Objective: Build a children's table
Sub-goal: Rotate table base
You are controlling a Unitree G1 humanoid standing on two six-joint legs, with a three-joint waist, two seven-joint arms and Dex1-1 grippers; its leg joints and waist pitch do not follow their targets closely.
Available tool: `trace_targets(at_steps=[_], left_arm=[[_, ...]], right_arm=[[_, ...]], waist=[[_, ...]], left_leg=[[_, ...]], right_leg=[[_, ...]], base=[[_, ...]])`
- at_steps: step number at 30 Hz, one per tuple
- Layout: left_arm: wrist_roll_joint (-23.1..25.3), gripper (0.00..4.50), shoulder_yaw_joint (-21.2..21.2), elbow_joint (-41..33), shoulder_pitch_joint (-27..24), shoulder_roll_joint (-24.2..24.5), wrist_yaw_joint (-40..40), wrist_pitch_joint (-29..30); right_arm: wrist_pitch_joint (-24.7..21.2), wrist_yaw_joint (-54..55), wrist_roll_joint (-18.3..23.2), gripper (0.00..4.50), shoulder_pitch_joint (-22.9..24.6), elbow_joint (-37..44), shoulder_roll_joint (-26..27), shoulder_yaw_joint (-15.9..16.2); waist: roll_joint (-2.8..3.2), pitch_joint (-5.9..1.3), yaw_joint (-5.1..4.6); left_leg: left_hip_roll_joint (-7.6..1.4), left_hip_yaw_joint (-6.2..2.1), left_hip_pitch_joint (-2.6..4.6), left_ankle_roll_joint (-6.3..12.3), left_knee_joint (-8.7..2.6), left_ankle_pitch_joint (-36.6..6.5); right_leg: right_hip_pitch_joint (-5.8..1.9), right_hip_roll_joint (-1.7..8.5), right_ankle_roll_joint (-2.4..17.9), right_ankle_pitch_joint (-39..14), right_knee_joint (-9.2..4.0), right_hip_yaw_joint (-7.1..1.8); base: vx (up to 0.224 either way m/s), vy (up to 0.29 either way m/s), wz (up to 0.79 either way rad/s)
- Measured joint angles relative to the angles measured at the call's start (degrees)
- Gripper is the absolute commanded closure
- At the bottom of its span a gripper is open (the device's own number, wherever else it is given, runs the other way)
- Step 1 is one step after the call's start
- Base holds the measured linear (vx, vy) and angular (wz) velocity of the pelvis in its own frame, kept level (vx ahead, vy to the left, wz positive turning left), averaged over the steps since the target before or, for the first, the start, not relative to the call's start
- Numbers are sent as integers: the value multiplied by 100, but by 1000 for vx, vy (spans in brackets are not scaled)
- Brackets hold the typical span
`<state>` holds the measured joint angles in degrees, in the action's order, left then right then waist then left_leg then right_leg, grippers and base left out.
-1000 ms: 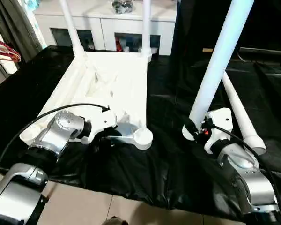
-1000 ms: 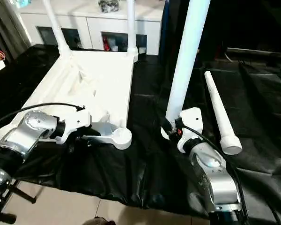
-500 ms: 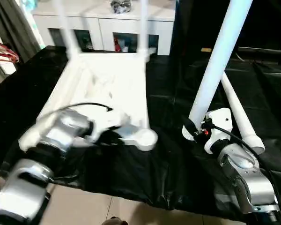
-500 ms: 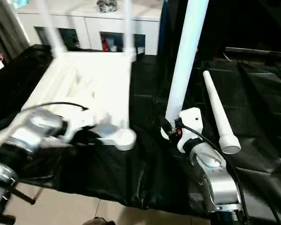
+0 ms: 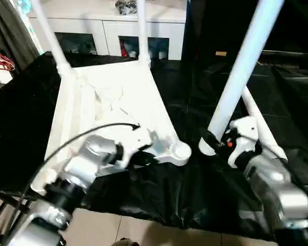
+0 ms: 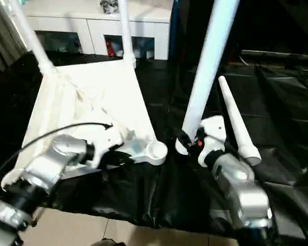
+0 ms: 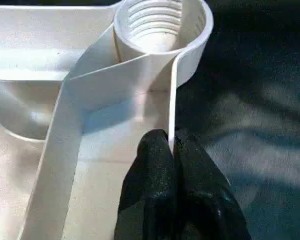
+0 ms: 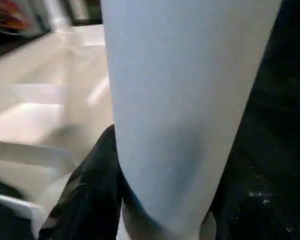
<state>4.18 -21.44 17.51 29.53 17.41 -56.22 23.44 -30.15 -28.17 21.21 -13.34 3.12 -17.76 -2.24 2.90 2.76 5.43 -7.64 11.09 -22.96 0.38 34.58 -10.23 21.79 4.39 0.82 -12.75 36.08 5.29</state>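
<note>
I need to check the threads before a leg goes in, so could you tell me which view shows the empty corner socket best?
The left wrist view: it looks straight into the socket, showing its inner threads, with the left gripper pinching the rim just beside it. Both eye views show the socket only as a small round corner. The right wrist view is mostly the held leg.
</note>
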Motion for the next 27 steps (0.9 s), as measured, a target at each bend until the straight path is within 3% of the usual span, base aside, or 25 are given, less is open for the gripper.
trace_targets(at_steps=[4,10,27], left_arm=[[139,450,-208,-104,56,-308,340,264],[245,450,-320,-54,148,-383,434,293],[441,450,-430,-276,255,-600,997,1058]], right_arm=[[-149,-377,89,259,-310,16,-211,82],[-194,-487,98,259,-505,-89,-229,95],[-64,-425,-88,259,-724,-744,-190,103]], waist=[[-10,-3,50],[-16,-3,107],[-34,5,58]], left_leg=[[0,2,-1,2,4,1],[-4,2,-1,2,6,1],[-9,7,-2,1,14,2]], right_leg=[[-2,1,0,0,0,0],[-2,1,-3,2,0,4],[4,3,-6,30,-2,4]], base=[[0,0,0],[0,0,0],[0,0,0]])
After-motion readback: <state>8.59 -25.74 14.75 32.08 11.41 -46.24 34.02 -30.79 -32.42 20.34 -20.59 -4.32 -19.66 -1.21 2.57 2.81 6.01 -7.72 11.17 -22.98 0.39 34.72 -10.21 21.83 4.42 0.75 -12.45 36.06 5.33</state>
